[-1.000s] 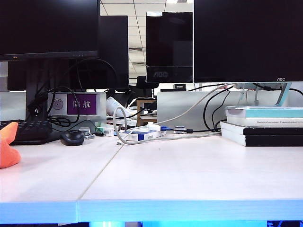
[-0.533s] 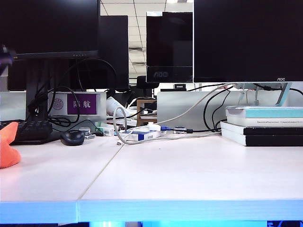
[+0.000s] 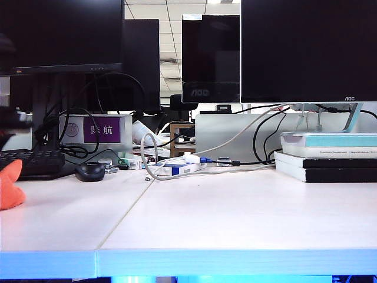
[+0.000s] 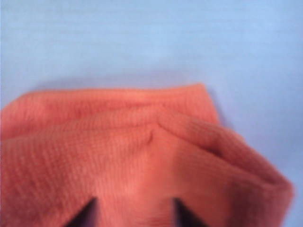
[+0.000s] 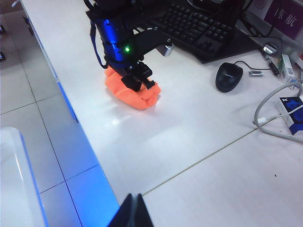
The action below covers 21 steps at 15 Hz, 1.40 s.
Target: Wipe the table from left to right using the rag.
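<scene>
The orange rag (image 3: 8, 187) lies at the far left of the white table (image 3: 235, 212). It fills the lower part of the left wrist view as soft folds (image 4: 142, 151). My left gripper (image 4: 135, 208) is down on it, its two dark fingertips sunk into the cloth with a fold between them. From the right wrist view the left gripper (image 5: 138, 81) stands on top of the rag (image 5: 137, 97), close to the table's front edge. My right gripper (image 5: 134, 210) is shut and empty, hovering over the front edge near the table seam (image 5: 203, 158). It does not appear in the exterior view.
A black mouse (image 3: 90, 171) and a black keyboard (image 3: 35, 162) sit behind the rag. Loose cables and small boxes (image 3: 177, 168) lie at the middle back, with a stack of books (image 3: 330, 156) at the back right. Monitors stand along the rear.
The left arm has come down into view at the exterior view's left edge, over the rag. The rag's raised corner now sits a little lower.
</scene>
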Available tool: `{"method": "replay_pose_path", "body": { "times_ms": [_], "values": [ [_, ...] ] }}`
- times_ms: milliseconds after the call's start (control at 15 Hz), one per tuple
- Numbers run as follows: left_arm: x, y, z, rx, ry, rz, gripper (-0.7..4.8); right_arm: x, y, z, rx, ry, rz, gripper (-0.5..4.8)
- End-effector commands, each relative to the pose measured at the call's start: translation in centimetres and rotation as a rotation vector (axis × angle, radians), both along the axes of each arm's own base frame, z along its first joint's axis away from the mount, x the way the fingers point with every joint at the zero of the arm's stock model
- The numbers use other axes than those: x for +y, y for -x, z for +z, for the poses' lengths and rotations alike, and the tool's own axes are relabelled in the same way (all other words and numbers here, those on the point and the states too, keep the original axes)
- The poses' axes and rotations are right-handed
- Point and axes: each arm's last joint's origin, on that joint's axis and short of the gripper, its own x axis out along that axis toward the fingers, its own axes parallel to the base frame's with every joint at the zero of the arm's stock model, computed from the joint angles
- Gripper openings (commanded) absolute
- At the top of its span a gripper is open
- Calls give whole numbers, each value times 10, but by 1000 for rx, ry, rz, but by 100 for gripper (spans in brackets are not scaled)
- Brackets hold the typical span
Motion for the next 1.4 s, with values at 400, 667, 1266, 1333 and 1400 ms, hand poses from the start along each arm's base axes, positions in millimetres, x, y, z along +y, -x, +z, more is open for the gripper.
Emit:
{"method": "replay_pose_path", "body": {
  "times_ms": [400,667,1266,1333,1400],
  "values": [
    [-1,-13,-38,114,-16,-37,-6,0,1,4,-9,-27,2,-1],
    [-4,-11,-43,150,80,-109,-6,0,0,4,-11,-29,0,-1],
    [-47,-1,-43,209,248,-349,-6,-1,0,4,-2,-40,-36,-1],
    [-53,0,-43,212,253,-368,-6,-1,0,5,4,-46,-53,-1],
    [-59,2,-43,215,249,-391,-6,-2,0,5,4,-47,-59,-1]
  ]
}}
